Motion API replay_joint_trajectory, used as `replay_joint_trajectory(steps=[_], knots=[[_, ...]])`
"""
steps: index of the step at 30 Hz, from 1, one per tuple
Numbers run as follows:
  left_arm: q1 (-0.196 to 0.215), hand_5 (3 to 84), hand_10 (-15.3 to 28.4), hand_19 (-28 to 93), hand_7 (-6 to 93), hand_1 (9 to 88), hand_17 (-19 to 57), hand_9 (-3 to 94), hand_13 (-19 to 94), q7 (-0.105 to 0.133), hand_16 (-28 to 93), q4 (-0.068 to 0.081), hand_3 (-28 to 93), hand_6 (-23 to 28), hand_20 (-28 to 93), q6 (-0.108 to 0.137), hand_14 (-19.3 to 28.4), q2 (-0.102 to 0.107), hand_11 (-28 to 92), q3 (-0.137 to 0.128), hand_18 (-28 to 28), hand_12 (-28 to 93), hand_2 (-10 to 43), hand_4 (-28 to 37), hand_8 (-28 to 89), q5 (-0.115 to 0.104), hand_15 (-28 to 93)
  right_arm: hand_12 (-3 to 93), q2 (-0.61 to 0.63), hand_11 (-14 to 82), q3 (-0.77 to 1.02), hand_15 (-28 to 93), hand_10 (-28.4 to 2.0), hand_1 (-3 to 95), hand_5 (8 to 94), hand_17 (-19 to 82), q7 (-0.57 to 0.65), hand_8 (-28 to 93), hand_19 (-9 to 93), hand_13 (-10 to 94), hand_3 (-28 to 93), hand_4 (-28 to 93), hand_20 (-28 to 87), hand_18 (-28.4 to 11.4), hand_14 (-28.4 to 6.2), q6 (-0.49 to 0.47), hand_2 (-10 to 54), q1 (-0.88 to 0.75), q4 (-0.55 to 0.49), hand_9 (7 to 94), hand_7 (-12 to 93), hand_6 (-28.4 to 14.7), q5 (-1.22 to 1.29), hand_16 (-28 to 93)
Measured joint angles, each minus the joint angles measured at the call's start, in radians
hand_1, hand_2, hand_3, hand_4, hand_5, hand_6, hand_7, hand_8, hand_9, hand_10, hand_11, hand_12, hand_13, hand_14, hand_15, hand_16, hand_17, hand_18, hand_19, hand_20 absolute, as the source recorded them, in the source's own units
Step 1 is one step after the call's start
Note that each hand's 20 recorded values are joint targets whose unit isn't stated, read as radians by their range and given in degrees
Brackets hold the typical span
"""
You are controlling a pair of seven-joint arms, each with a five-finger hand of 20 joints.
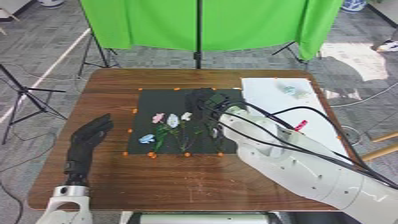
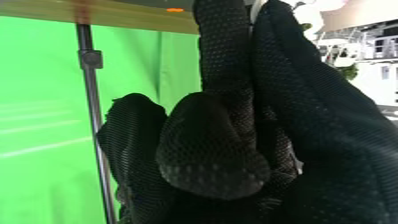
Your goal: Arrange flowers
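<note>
Arms: white, smooth rounded shells. Right arm [image 1: 306,162]: loose black cables [image 1: 330,159] along it, small dark spots on shell, probably screws. Left arm [image 1: 66,210]: pale collar [image 1: 71,191] at wrist. Left hand [image 1: 86,140], right hand [image 1: 202,102]: black fabric gloves; right one mesh-textured, visible seams.

The brown table [image 1: 178,180] carries a black mat [image 1: 155,100] and white sheet [image 1: 266,92].

no readable text, label or number anywhere, as far as one can tell
</note>
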Motion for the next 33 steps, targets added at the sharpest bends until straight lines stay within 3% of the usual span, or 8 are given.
replay_joint_trajectory(steps=[8, 18, 24, 29, 33], knots=[[-0.001, 47.2, 13.5, 14, 12.5, 28.2, 7.9, 43.0, 34, -0.001, 3, 0.0, 63, 4.8, 22, -0.002, 18.3, 0.0, 18, 0.0, 17.1, 15, -9.5, -15.3, -5, 0.001, 19, 23.2, 0.001, 17.5, 0.02, 64, -10.6, 46.9, 69.5, 63, 0.0, 5, 93, 92, 60, -17, 67, -14.9, 0.1, -0.048, -9.5, -0.004, -0.011, 79.6, 20, 1.9, 0.018, 34], [0.0, 47.2, 13.5, 14, 12.5, 28.3, 7.9, 43.0, 34, -0.004, 3, -0.002, 63, 4.8, 22, -0.002, 18.3, -0.001, 18, -0.001, 17.1, 15, -9.5, -15.1, -5, 0.002, 19, 21.8, 0.005, 17.7, 0.048, 63, -11.6, 38.5, 67.7, 63, -0.01, -9, 93, 92, 66, -17, 66, -14.9, -0.4, -0.083, -9.5, -0.012, -0.035, 77.9, 20, 2.6, 0.038, 34], [0.001, 47.2, 13.5, 14, 12.6, 28.2, 7.9, 43.0, 34, -0.007, 3, -0.003, 63, 4.8, 22, -0.003, 18.3, -0.002, 18, -0.002, 17.1, 15, -9.5, -15.1, -5, 0.002, 19, 21.8, 0.023, 17.0, 0.088, 62, -12.8, 34.0, 68.0, 61, 0.004, -10, 93, 91, 66, -16, 65, -16.1, -1.5, -0.065, -9.5, -0.032, -0.091, 77.4, 20, 1.6, 0.118, 34], [0.003, 47.3, 13.5, 14, 12.5, 28.1, 7.9, 43.0, 34, -0.009, 3, -0.006, 63, 4.8, 22, -0.003, 18.3, -0.002, 18, -0.003, 17.1, 15, -9.5, -15.1, -5, 0.003, 19, 21.4, 0.056, 15.2, 0.128, 61, -13.1, 31.6, 63.2, 61, 0.063, -9, 93, 91, 64, -16, 64, -16.4, -1.9, -0.026, -9.5, -0.036, -0.151, 75.9, 16, 0.7, 0.123, 34], [0.007, 47.3, 13.6, 14, 12.5, 28.3, 8.1, 43.1, 35, -0.011, 3, -0.01, 63, 4.9, 21, -0.003, 18.4, -0.002, 18, -0.003, 17.1, 15, -9.5, -15.2, -5, 0.003, 19, 21.3, 0.078, 14.3, 0.157, 61, -14.4, 28.1, 61.9, 60, 0.17, -8, 93, 90, 60, -17, 64, -17.1, -2.2, -0.021, -9.5, 0.001, -0.13, 74.9, 14, 2.0, 0.112, 34]])
